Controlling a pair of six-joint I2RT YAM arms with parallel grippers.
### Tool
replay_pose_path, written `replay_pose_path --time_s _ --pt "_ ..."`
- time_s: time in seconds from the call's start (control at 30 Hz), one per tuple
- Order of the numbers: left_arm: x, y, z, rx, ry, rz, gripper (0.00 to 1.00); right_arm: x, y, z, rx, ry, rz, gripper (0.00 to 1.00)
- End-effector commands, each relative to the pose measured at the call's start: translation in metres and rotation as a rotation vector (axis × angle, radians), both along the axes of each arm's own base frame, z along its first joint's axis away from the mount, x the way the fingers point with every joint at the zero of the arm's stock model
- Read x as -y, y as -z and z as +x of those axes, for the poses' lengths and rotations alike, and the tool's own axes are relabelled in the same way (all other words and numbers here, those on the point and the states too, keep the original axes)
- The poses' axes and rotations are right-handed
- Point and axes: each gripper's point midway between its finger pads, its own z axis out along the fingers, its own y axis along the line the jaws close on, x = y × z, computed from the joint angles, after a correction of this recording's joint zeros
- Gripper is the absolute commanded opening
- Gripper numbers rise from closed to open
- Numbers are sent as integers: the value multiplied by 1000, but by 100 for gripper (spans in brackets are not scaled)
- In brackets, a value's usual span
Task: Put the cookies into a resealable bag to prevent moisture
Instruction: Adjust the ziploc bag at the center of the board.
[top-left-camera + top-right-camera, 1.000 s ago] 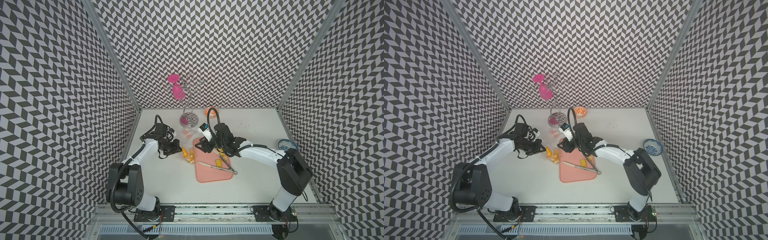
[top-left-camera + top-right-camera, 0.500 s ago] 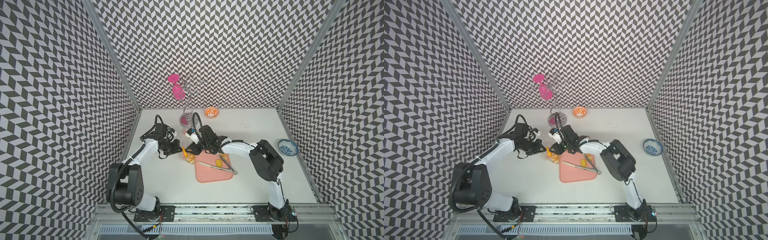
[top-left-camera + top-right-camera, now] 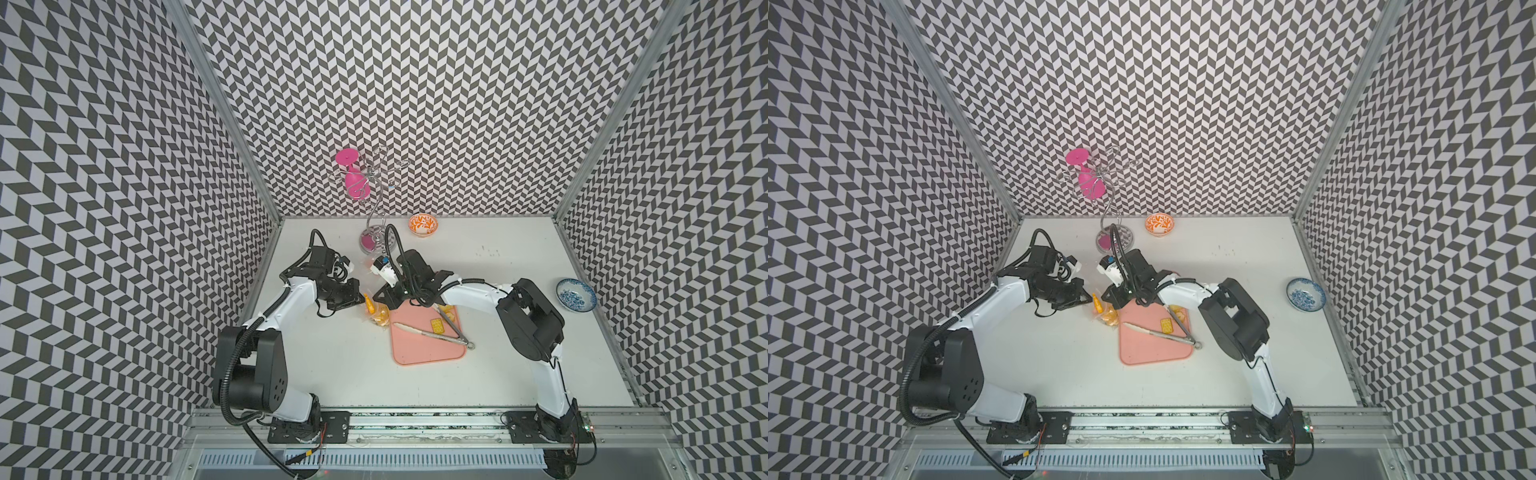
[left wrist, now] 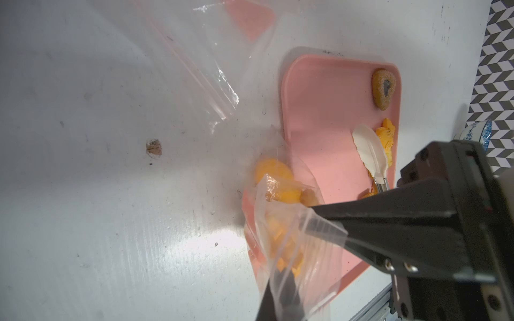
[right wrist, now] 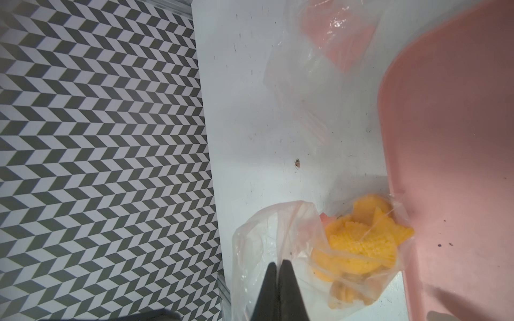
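at the far left corner of the pink tray (image 3: pixel 428 353), near the middle of the worktop (image 3: pixel 332 365), a clear bag (image 3: pixel 380 318) is found bunched and partly upright, touching the tray's edge. yellow-orange cookies (image 5: pixel 358 244), a fish shape among them, are seen inside it through the film. the left claw (image 3: pixel 362 301) is clenched on the bag's rim from the side of the worktop's left edge; in the left wrist view its fingers (image 4: pixel 281 294) are covered by the film. the right claw (image 3: pixel 376 297) is pointed at the bag's mouth from the tray side, just beside the left claw. in the right wrist view its fingers (image 5: pixel 290 291) are seen close together with a thin slit between them; whether film is pinched or the claw is released cannot be told.

further cookies are noted on the tray: a square cracker (image 3: pixel 436 325) beside the tongs (image 3: pixel 432 334), yellow fish pieces (image 4: pixel 386 139) touching a tong tip, and a brown heart (image 4: pixel 383 89) apart from them. the tongs are laid across the tray, unheld. a sheet of clear plastic (image 4: pixel 200 69) with a pinkish strip is laid flat on the worktop beyond the tray. along the far edge a wire stand (image 3: pixel 371 245) with a pink glass (image 3: pixel 353 183) hung on it and an orange bowl (image 3: pixel 423 224) are recorded. a blue bowl (image 3: pixel 575 294) is set near the right edge.
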Motion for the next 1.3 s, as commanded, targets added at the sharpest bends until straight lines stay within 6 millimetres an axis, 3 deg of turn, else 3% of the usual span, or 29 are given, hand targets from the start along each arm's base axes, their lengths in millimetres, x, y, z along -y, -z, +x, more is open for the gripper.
replay_pose_path --time_s 0.0,0.37,0.47,0.57,0.73,0.87,1.0,1.27 --pt "4 -13 4 39 10 -38 0 -8 0 -4 9 -40 33 61" --pt "4 -10 -2 18 14 -40 0 -8 -14 -3 33 -51 57 76" --pt "3 -11 -3 20 14 -37 0 -15 -40 3 66 -40 122 76" --pt "3 -13 -2 23 15 -38 0 -29 -84 21 116 21 278 74" --pt "5 -14 -1 25 20 -41 0 -77 -136 38 67 37 616 67" --pt "5 -17 1 32 22 -46 0 -117 -139 51 -95 35 722 59" --pt "7 -18 1 35 28 -51 0 -155 -128 62 -222 13 757 54" --pt "7 -20 2 41 43 -51 0 -199 -82 66 -336 -39 696 47"
